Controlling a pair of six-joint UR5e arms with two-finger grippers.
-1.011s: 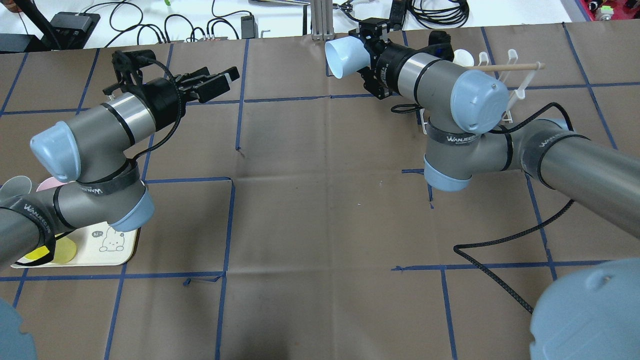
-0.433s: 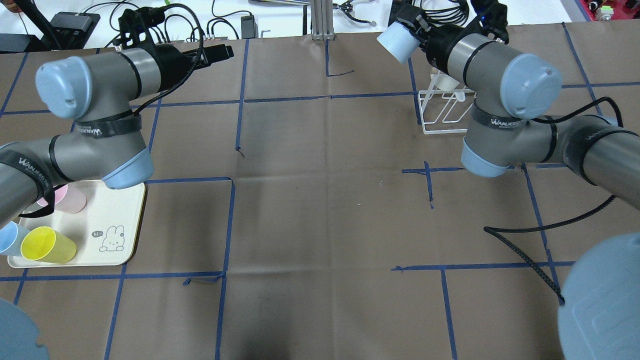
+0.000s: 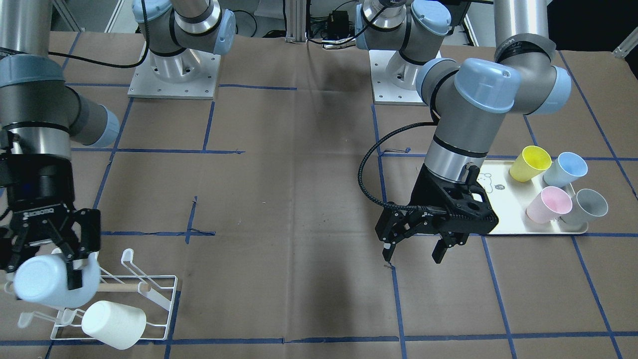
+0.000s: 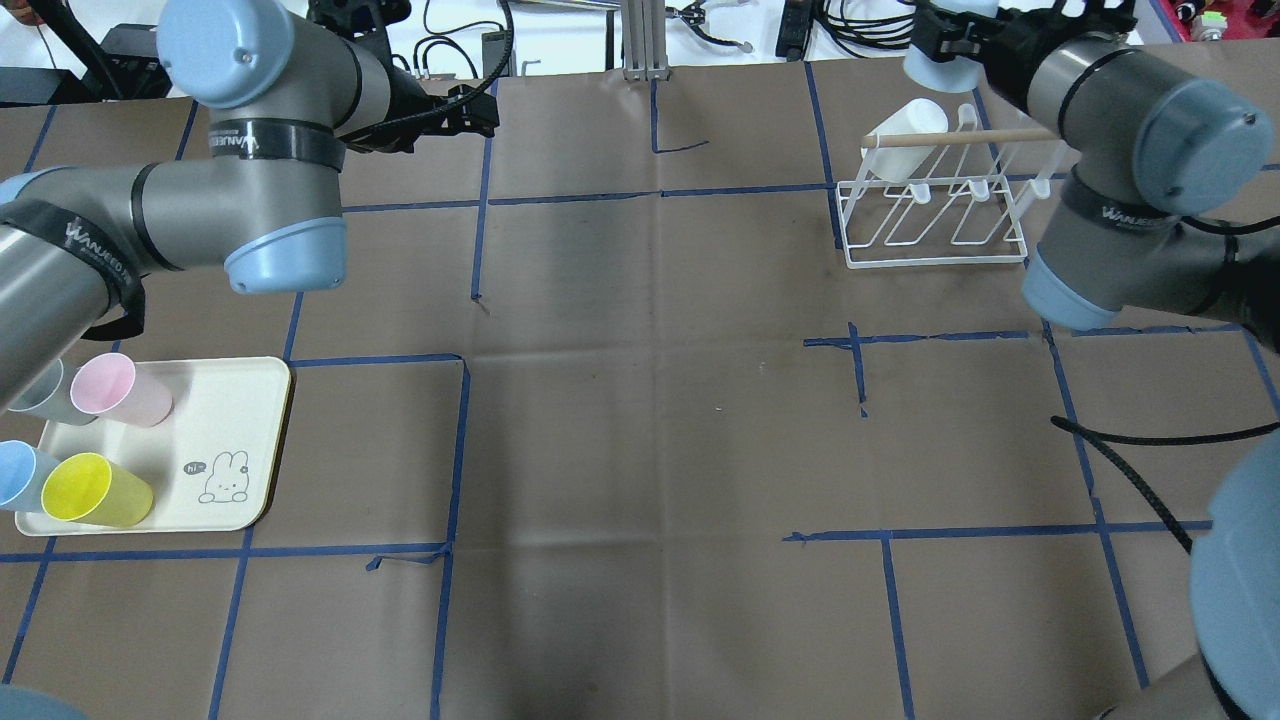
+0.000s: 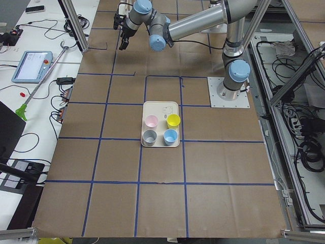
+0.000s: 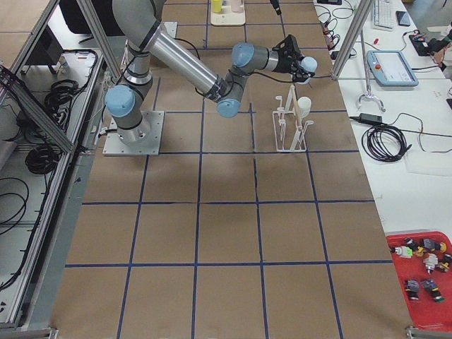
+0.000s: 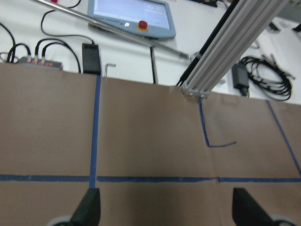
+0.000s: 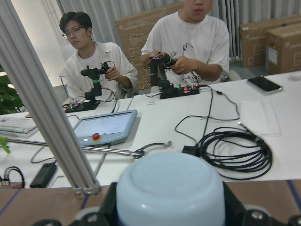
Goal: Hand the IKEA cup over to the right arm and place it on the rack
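Note:
My right gripper [image 3: 50,269] is shut on a pale blue cup [image 3: 37,291], held on its side just above the white wire rack [image 3: 159,299], near the wooden dowel [image 3: 122,287]. In the overhead view the blue cup [image 4: 935,65] sits at the rack's [image 4: 930,240] far edge. It fills the right wrist view [image 8: 170,195], base toward the camera. A white cup [image 3: 113,324] hangs on a rack prong. My left gripper [image 3: 413,252] is open and empty, well above the table beside the tray; its fingertips [image 7: 89,209] show in the left wrist view.
A cream tray [image 4: 240,470] at the near left holds yellow [image 4: 95,490], pink [image 4: 120,390], blue [image 4: 20,475] and grey [image 4: 40,390] cups. A black braided cable [image 4: 1130,440] hangs from my right arm. Two people sit beyond the table's far edge.
My right arm has swung the blue cup to the right, from the table's back middle to over the rack. My left arm has moved toward the table's far edge, uncovering the tray.

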